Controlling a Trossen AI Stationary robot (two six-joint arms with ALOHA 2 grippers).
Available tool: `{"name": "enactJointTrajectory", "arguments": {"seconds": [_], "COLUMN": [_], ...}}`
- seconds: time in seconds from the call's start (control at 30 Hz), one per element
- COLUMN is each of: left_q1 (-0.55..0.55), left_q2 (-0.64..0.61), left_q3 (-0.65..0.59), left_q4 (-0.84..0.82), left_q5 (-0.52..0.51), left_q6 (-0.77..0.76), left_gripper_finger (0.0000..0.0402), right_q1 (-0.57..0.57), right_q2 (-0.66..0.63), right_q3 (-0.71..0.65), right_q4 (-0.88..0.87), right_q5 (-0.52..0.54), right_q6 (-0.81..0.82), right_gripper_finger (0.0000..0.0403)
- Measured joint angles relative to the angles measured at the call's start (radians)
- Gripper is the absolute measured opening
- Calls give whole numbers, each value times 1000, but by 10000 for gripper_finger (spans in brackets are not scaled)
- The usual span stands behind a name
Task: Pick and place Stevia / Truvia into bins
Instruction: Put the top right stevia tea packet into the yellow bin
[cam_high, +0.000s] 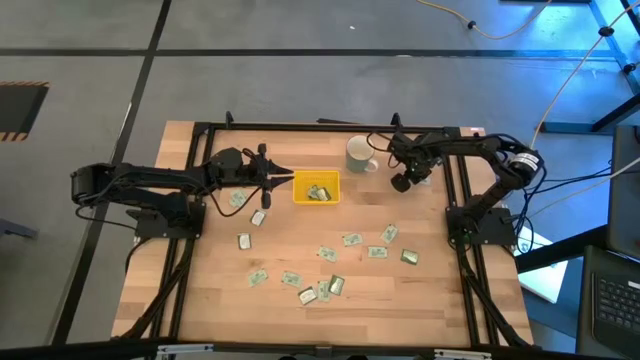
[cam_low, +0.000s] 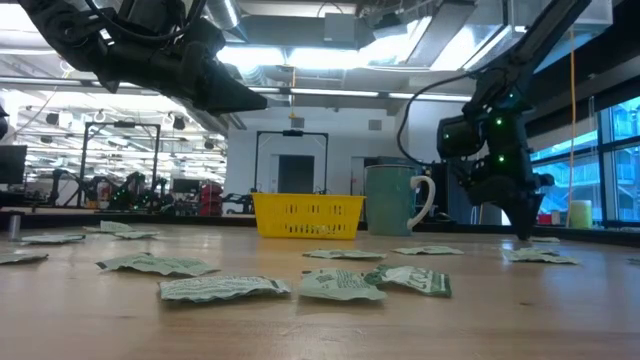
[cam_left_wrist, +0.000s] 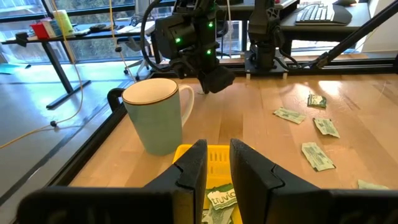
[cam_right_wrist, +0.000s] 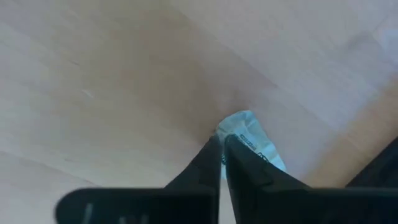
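Truvia sachet sits pinched between the right fingers, on the table.

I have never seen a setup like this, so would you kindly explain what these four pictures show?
It is a robot with two dark arms at a wooden table, each ending in a two-finger gripper. One camera looks straight down, one sits at table height, and one rides on each wrist. Green-and-white sachets lie scattered on the table, beside a yellow tray holding a few and a mug. The left gripper hovers at the tray, fingers a little apart and empty. The right gripper, down at the table near the mug, is pinching one sachet.
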Motion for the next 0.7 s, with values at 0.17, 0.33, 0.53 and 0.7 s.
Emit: {"name": "enactJointTrajectory", "arguments": {"seconds": [0.17, 0.33, 0.53, 0.7], "left_q1": [0, 0, 0, 0], "left_q2": [0, 0, 0, 0], "left_q3": [0, 0, 0, 0], "left_q4": [0, 0, 0, 0], "left_q5": [0, 0, 0, 0], "left_q6": [0, 0, 0, 0], "left_gripper_finger": [65, 65, 65, 65], "right_q1": [5, 39, 122, 215], "right_q2": [-39, -116, -196, -225], "right_q3": [-9, -13, -11, -11], "right_q4": [-1, -71, -76, 93], "right_q5": [22, -55, -314, -507], "right_q6": [-5, -8, -61, -123], "right_gripper_finger": [5, 2, 1, 2]}}
